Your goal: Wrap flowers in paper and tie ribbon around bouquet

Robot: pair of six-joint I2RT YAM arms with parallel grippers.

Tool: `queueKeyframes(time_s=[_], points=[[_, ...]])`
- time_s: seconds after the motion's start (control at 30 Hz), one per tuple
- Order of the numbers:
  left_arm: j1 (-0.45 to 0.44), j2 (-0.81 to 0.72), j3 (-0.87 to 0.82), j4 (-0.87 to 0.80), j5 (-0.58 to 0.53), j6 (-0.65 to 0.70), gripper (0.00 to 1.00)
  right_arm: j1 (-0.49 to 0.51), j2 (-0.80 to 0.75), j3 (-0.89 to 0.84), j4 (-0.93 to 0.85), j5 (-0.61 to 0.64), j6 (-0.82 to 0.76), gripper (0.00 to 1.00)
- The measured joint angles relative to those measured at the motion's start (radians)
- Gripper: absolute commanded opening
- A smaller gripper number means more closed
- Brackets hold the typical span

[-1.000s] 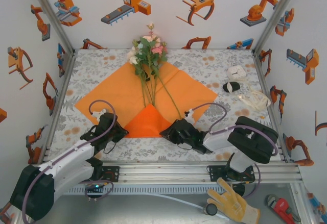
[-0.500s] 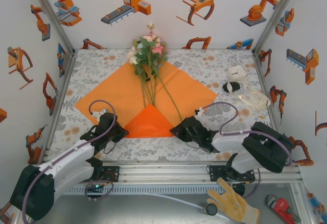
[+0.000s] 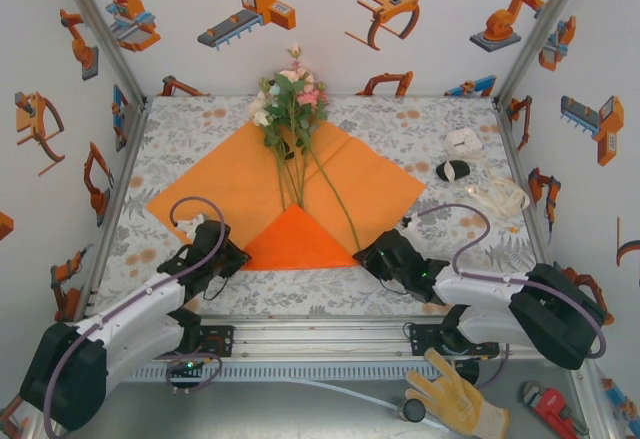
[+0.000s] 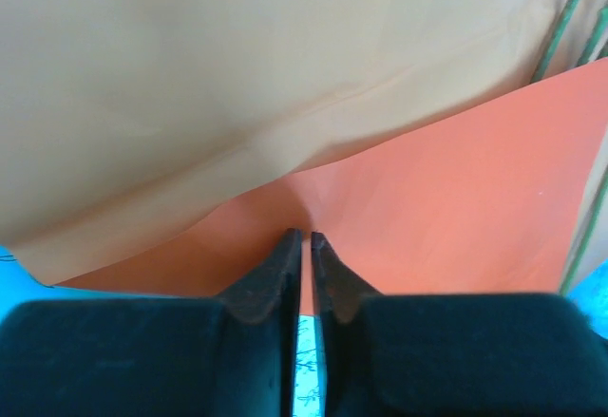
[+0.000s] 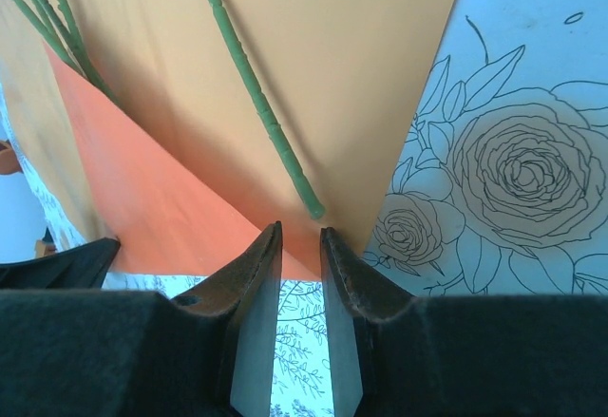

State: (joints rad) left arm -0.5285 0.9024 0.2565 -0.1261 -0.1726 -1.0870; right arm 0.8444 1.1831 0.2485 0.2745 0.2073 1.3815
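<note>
Top external: fixed high behind the arm bases at the near edge of the table (image 3: 180, 139), facing down and toward its far edge, distant enough to take in the whole top. Left wrist: just behind the left gripper (image 4: 302, 246), low and very close, facing the folded near corner of the paper (image 4: 427, 199); right wrist: likewise behind the right gripper (image 5: 299, 236), close on the paper's near-right edge. All three share that folded corner and the lower stems of the flowers (image 5: 256, 94).

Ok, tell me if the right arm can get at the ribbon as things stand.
Probably yes: the ribbon lies loose on the tablecloth, to the right of the right arm's fingers, with bare cloth between. The black oval object sits beside it, not in the way.
</note>
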Motion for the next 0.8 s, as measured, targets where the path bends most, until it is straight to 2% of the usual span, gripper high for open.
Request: queueKeyframes(time_s=[0.17,0.3,0.43,0.6,0.7,0.8], points=[[0.0,0.008,0.013,0.003,-0.012,-0.01,0.4,-0.002,0.051,0.038,0.003,-0.012,-0.051,0.27],[0.002,0.002,0.026,-0.01,-0.027,-0.012,0.45,-0.002,0.071,0.061,0.001,-0.015,-0.082,0.28],[0.006,-0.037,0.042,-0.074,-0.031,0.029,0.51,-0.003,-0.007,0.068,-0.121,0.008,-0.131,0.28],[0.017,-0.101,0.122,-0.236,-0.052,0.109,0.57,-0.003,-0.127,0.109,-0.298,0.05,-0.212,0.3],[0.079,-0.123,0.214,-0.308,-0.051,0.16,0.56,-0.003,-0.152,0.19,-0.354,0.051,-0.309,0.3],[0.251,-0.094,0.313,-0.343,0.001,0.221,0.56,0.035,-0.097,0.343,-0.381,0.045,-0.438,0.3]])
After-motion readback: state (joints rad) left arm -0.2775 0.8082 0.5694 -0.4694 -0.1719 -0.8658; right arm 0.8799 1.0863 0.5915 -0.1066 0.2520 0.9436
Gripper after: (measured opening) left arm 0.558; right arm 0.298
